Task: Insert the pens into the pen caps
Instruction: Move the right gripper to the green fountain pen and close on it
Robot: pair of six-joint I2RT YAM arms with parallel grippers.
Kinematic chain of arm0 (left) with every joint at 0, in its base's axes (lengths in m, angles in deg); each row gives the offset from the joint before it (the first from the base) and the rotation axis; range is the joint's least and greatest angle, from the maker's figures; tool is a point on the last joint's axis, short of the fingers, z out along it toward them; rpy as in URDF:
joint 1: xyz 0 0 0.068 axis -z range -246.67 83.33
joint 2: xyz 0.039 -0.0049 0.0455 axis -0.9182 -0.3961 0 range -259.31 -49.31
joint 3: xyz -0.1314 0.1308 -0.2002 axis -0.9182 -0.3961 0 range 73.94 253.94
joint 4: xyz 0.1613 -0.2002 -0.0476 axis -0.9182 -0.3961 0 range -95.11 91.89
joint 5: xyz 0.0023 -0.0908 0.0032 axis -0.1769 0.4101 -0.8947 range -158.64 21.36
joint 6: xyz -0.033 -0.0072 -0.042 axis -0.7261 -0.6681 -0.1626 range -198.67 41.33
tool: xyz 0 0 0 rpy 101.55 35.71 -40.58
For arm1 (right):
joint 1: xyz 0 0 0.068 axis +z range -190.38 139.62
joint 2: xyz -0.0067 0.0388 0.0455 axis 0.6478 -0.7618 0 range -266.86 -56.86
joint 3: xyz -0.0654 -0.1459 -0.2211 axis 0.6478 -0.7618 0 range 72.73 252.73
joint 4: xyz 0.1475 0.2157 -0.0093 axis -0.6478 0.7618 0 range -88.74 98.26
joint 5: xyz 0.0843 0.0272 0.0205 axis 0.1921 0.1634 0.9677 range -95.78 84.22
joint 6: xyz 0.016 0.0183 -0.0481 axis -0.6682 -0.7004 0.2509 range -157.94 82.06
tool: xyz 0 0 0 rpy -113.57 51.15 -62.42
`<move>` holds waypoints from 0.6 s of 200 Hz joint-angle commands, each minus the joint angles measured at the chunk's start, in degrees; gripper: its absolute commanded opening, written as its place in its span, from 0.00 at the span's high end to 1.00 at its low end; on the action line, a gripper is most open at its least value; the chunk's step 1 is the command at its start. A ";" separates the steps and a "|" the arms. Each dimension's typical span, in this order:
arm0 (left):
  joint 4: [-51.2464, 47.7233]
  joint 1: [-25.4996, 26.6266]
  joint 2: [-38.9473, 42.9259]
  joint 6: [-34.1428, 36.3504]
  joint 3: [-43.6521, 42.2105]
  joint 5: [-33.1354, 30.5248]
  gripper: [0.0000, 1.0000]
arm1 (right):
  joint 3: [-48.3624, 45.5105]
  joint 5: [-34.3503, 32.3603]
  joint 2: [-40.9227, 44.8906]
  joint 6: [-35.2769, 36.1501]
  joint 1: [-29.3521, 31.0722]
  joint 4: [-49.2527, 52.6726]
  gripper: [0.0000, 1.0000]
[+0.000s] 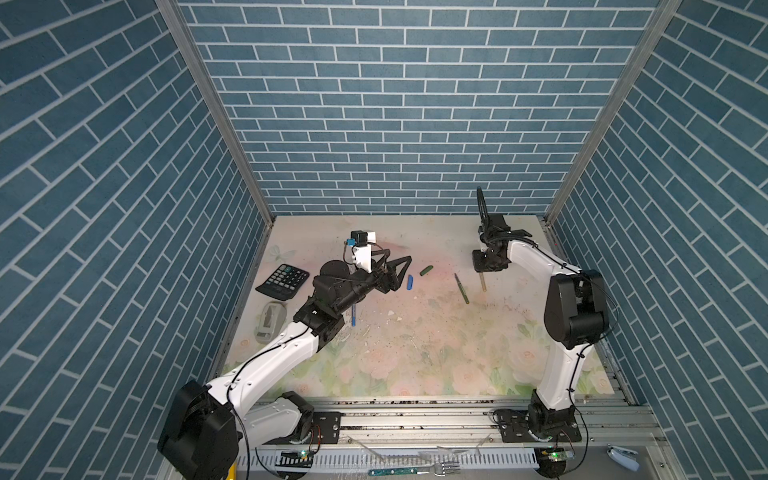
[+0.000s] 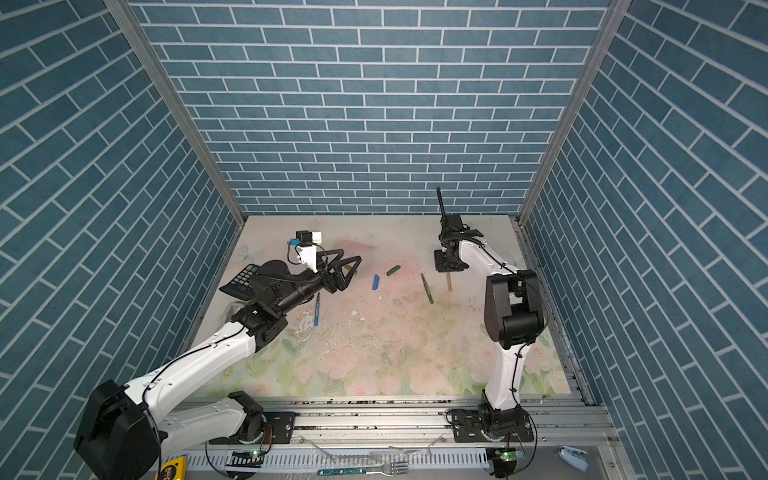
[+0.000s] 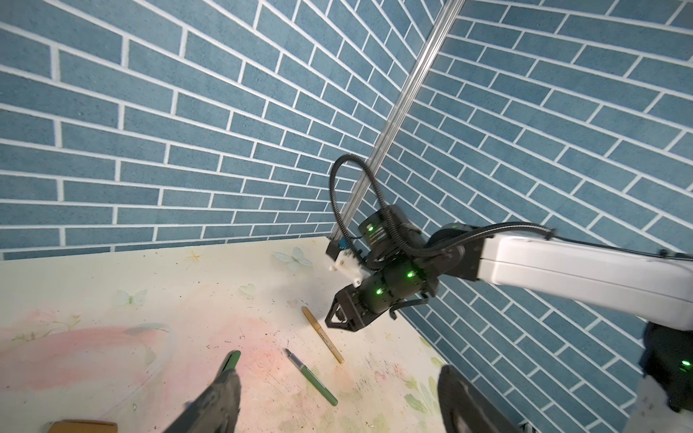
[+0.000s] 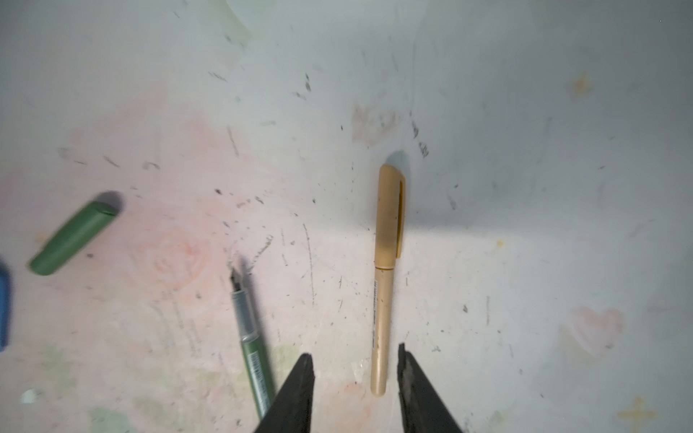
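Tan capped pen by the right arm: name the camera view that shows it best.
The right wrist view. There the tan capped pen lies whole and close, cap and clip plain, its tail between the open fingers. The left wrist view shows it whole but small; both top views show only a short stub.

Spotting tan pen (image 4: pixel 383 300), capped, lying flat; at its nine o'clock, green pen (image 4: pixel 252 339), nib bare, flat; green cap (image 4: pixel 71 238) loose at ten o'clock beyond; blue cap (image 1: pixel 410 282), blue pen (image 1: pixel 354 316) toward eight o'clock.
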 commanded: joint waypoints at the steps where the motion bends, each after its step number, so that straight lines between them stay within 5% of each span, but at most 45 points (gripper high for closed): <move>1: -6.09 -0.01 -0.13 -0.80 2.59 -4.71 0.08 | -0.54 -3.58 5.09 -1.52 2.98 0.16 0.60; 15: -9.22 -0.53 -0.45 -2.81 3.58 -7.05 0.01 | -1.68 -4.94 6.51 -1.03 5.41 0.08 0.60; 65: -9.86 -4.18 -1.33 -6.91 3.52 -5.44 0.00 | -3.58 -5.11 3.81 -1.34 11.52 1.47 0.63; 120: -15.72 -3.06 -6.29 -4.25 8.35 0.96 0.15 | -0.03 -4.72 -4.46 0.00 11.11 4.42 0.64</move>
